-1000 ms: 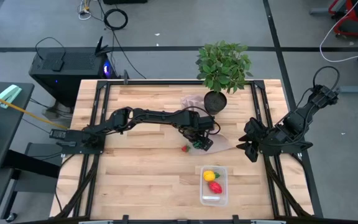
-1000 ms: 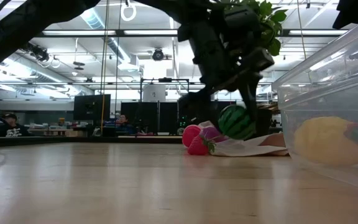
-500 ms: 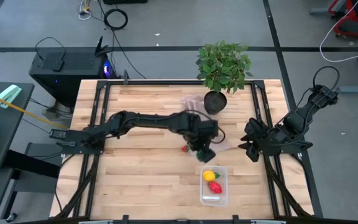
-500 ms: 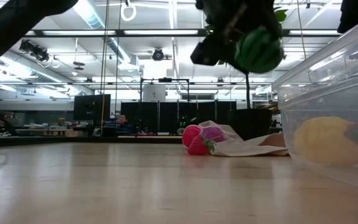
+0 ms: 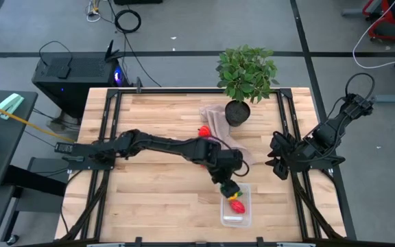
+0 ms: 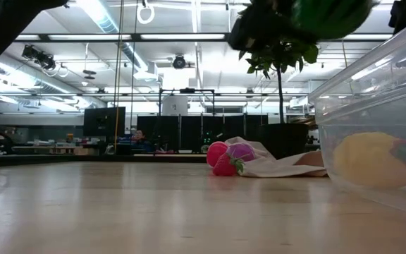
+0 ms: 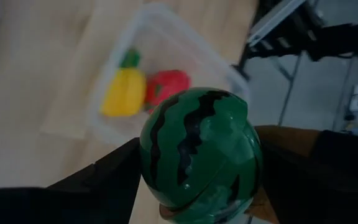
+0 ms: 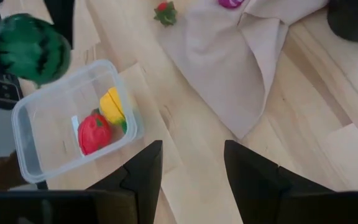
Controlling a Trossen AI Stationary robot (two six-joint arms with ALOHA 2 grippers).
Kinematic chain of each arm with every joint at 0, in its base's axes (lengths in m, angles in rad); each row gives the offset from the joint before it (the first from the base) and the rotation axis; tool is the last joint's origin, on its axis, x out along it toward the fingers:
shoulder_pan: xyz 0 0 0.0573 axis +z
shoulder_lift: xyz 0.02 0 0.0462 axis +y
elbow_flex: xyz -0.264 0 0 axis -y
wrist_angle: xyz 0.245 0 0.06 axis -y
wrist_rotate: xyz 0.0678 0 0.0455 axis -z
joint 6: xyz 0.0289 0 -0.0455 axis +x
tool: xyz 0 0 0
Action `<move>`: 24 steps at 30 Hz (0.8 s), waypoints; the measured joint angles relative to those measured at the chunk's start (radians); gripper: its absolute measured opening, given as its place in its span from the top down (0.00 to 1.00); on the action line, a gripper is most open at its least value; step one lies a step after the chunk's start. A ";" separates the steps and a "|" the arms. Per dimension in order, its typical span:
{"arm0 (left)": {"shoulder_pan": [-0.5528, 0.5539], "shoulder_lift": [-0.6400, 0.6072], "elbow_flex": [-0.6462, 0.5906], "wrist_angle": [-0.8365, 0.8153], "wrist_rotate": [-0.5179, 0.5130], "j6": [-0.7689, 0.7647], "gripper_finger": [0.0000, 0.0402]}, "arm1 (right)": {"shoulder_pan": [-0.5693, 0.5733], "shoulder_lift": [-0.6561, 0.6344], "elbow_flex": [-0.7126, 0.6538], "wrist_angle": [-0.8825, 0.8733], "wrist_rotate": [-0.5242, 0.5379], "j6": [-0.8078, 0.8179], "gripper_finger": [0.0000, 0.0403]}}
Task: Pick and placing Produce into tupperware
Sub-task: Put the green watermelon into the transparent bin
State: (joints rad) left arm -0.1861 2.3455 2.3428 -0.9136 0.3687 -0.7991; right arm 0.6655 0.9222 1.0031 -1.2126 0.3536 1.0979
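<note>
My left gripper (image 5: 228, 186) is shut on a striped green watermelon (image 7: 197, 149) and hangs over the far end of the clear tupperware (image 5: 235, 218). Inside the tupperware lie a yellow piece (image 8: 112, 104) and a red piece (image 8: 93, 133). A strawberry (image 8: 165, 12) and a purple piece (image 8: 232, 3) rest on the table at the edge of the beige cloth (image 8: 241, 68). My right gripper (image 8: 191, 168) stands open near the table's right edge, with nothing between its fingers. My left gripper pinches the watermelon's two opposite sides (image 7: 151, 155) between its two fingers (image 7: 104, 183). The fingers slant down from the table's left side. The watermelon is lifted clear, above the tupperware's far end.
A potted plant (image 5: 247, 72) stands at the table's far edge, its pot (image 5: 237, 111) next to the cloth. Bare wood lies left of the tupperware and along the near edge. A black frame (image 5: 105, 137) borders the table on both sides.
My left gripper has carried the watermelon up from beside the cloth toward the table's near right, to above the tupperware, rolling as it went. The watermelon has gone from close above the table to well above the tupperware's rim. The other produce has stayed put.
</note>
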 joint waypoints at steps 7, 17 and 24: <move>-0.061 0.000 0.000 0.099 -0.052 0.016 0.27 | 0.000 0.000 0.000 -0.017 -0.070 0.001 0.56; -0.178 -0.001 0.011 0.173 -0.547 0.295 0.27 | 0.015 0.000 0.000 -0.016 -0.079 0.089 0.56; -0.279 -0.001 -0.089 0.596 -0.814 0.424 0.28 | 0.090 0.000 0.000 -0.014 -0.079 0.225 0.56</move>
State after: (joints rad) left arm -0.4647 2.3445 2.2542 -0.3174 -0.4448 -0.3752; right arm 0.7557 0.9218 1.0031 -1.2270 0.2749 1.3230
